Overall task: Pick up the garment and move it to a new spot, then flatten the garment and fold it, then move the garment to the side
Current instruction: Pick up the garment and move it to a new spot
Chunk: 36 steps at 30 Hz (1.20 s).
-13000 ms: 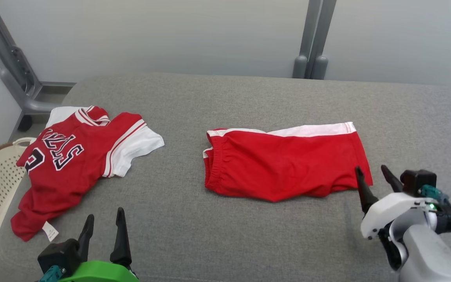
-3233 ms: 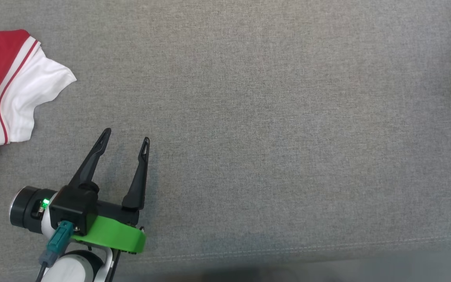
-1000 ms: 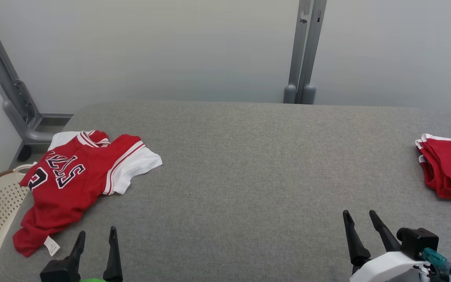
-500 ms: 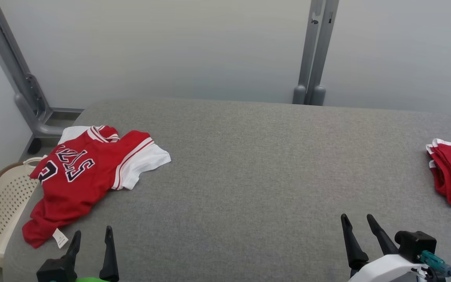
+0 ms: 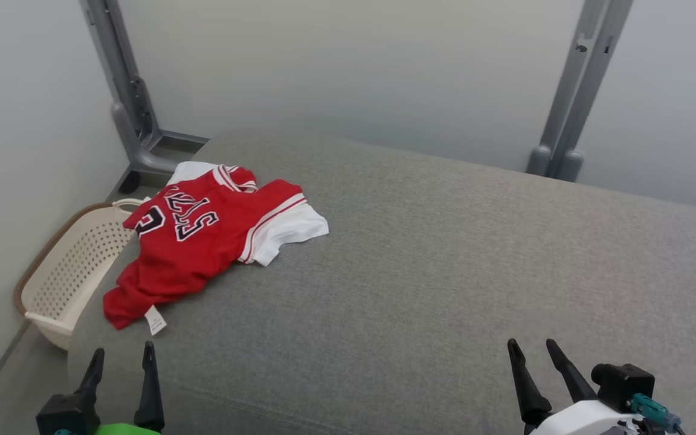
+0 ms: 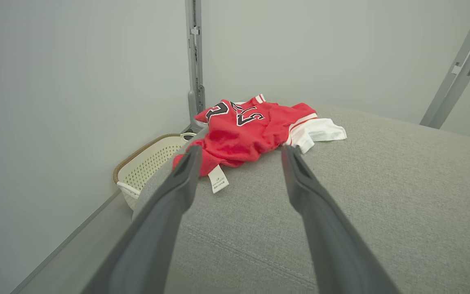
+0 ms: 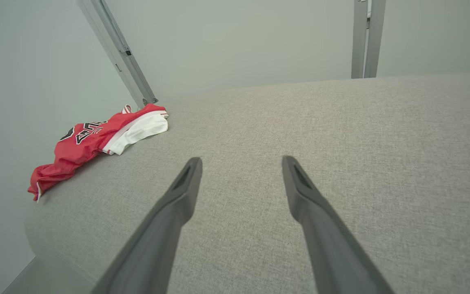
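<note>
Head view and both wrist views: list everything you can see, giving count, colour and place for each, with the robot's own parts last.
shirt: one, red with white sleeves and dark lettering, lying rumpled at the far left corner of the padded surface
label: one, white, at the shirt's near hem, lying on the surface
basket: one, cream with a brown rim, on the floor beside the surface's left edge
padded surface: one, grey fabric, spanning the scene
posts: two, grey metal, one at the far left, one at the far right
wall: pale grey, behind the surface
left gripper: one, dark fingers, open, lower left, holding nothing
right gripper: one, dark fingers, open, lower right, holding nothing
</note>
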### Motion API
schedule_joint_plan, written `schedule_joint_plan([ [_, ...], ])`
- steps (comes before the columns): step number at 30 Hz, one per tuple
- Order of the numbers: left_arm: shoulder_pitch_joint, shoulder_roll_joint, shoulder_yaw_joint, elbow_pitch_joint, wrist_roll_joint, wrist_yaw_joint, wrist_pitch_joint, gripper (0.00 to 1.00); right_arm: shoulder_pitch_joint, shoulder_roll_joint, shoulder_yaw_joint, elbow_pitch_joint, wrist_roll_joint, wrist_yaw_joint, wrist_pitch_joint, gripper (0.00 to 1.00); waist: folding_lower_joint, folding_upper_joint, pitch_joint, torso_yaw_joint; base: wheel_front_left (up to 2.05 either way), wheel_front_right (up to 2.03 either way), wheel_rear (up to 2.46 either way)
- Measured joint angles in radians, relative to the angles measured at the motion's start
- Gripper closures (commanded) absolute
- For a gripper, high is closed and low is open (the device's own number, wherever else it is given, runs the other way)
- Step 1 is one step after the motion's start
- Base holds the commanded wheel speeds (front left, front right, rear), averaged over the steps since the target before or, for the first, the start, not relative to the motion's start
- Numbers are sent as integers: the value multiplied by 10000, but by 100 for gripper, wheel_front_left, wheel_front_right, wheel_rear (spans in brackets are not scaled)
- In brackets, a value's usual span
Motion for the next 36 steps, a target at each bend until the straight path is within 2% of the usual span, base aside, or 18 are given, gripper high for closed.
schedule_joint_plan([
  [10, 162, 67, 366, -539, -52, 313, -63, 0, -634, 12, 535, 391, 50, 0, -150, 0, 1, 0, 189, 1250, 0, 0, 0],
  [21, 311, 88, 245, -539, -77, 330, 132, 0, -986, 10, 723, 715, -54, 0, -219, 0, 1, -1, 551, 1595, 0, 0, 0],
  [26, -418, 257, -251, 107, -123, -192, 1256, 0, -971, 10, 696, 663, -138, 0, -251, 0, 1, 0, 531, 1545, 0, 0, 0],
  [29, -1625, 272, -692, 886, -211, -757, 2337, 0, -785, 10, 600, 506, -414, 0, -230, 0, 1, 0, 553, 1521, 0, 0, 0],
  [34, -3707, -117, -1099, 2410, -548, -1599, 3795, 0, -550, 12, 468, -119, -1022, 0, 295, 0, 0, 0, 682, 1419, 0, 0, 0],
  [36, -4573, -245, -1149, 3072, -639, -1774, 4192, 0, -596, 13, 430, -535, -1350, 0, 606, 0, 1, -1, 835, 1356, 0, 0, 0],
])
